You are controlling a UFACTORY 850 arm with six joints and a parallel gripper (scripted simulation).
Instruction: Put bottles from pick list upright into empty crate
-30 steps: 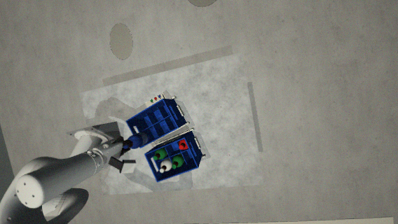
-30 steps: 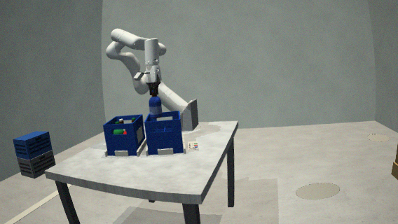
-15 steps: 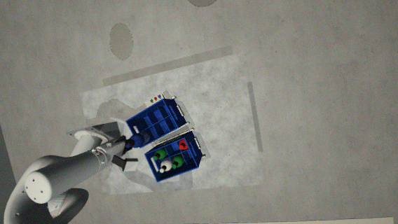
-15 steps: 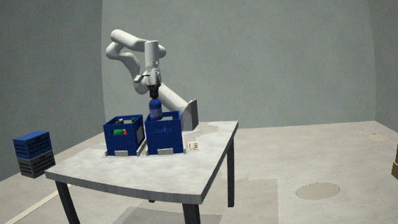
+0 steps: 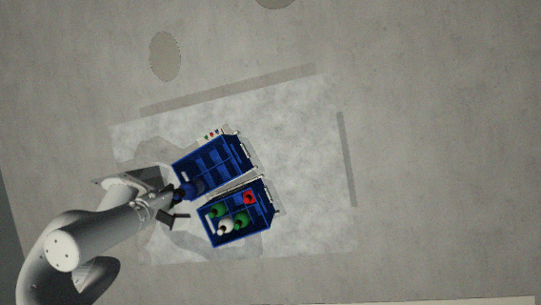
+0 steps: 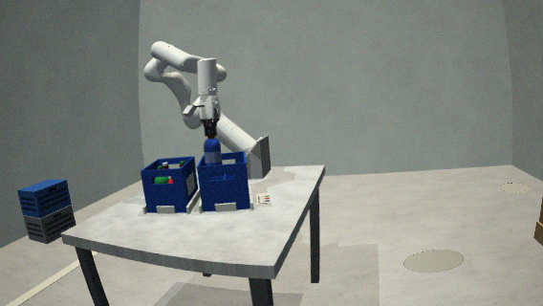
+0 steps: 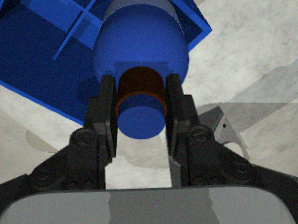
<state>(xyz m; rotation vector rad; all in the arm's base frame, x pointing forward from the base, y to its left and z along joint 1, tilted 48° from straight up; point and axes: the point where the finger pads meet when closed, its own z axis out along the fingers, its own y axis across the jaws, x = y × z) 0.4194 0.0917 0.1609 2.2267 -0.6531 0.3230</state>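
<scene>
Blue-labelled bottle (image 5: 191, 190) hangs at the empty crate's (image 5: 216, 164) near edge in the top view. Exterior: it stands upright, partly lowered into that crate's rear. Wrist: the pincer (image 7: 141, 106) is clenched on its neck.

Walls: plain grey | Floor: grey concrete, round patches right of the bench (image 6: 201, 234) | Two stacked boxes (image 6: 45, 210): blue over grey, left of bench

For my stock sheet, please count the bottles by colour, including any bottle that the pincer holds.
Green bottles: 2
Red bottle: 1
White bottle: 1
Blue bottle, held in the pincer: 1
Total: 5
</scene>
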